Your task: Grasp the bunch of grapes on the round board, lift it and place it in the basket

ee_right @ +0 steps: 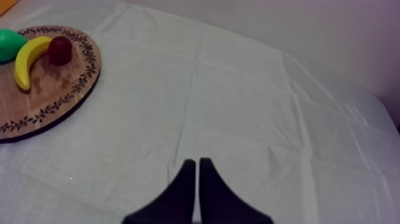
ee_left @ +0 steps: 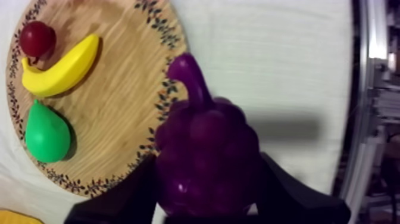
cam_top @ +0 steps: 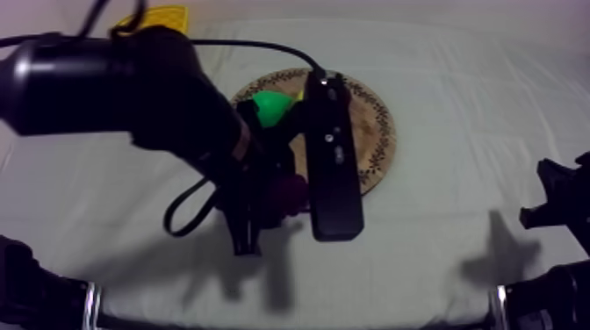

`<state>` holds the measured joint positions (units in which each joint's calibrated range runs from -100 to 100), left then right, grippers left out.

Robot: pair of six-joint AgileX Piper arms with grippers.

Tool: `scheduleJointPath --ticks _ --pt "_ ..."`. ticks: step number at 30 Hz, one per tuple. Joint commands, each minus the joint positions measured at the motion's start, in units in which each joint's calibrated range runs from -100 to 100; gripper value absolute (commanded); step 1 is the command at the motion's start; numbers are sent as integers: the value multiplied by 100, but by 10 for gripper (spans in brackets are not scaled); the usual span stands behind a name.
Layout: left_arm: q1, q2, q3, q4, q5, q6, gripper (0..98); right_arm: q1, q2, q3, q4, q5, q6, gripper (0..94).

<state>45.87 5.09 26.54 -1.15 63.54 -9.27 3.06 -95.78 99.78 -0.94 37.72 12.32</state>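
Left gripper (ee_left: 205, 182) clasps the purple plastic bunch of grapes (ee_left: 205, 143) above the round wooden board (ee_left: 113, 101) near rim, ready for the far-left yellow basket (cam_top: 167, 17).

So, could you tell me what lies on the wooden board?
A banana, a pear and a small red fruit lie on the wooden board. Its edge behind the held bunch of grapes is covered.

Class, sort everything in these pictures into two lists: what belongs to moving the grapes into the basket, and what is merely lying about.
Belongs to the job: bunch of grapes, left pincer shut on it, wooden board, yellow basket.

Lying about: banana, pear, small red fruit, all on the board; right pincer, shut on nothing.
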Motion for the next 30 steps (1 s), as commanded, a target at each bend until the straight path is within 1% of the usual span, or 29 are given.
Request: scheduleJointPath --ticks 1,5,9,14,22,30 --pt "55 -585 79 11 36 95 393 1 2 -1 -1 2 1 3" --pt "-28 -1195 81 110 176 130 396 1 2 -1 -1 2 1 3" --pt "-371 -1647 -7 261 277 73 398 1 2 -1 -1 2 1 3" --pt "-1039 -1830 -345 333 447 20 393 1 2 -1 -1 2 1 3" --pt "-2203 -1647 -724 329 395 28 385 1 2 -1 -1 2 1 3" --pt "-3251 -1579 -348 319 163 129 383 1 2 -1 -1 2 1 3"
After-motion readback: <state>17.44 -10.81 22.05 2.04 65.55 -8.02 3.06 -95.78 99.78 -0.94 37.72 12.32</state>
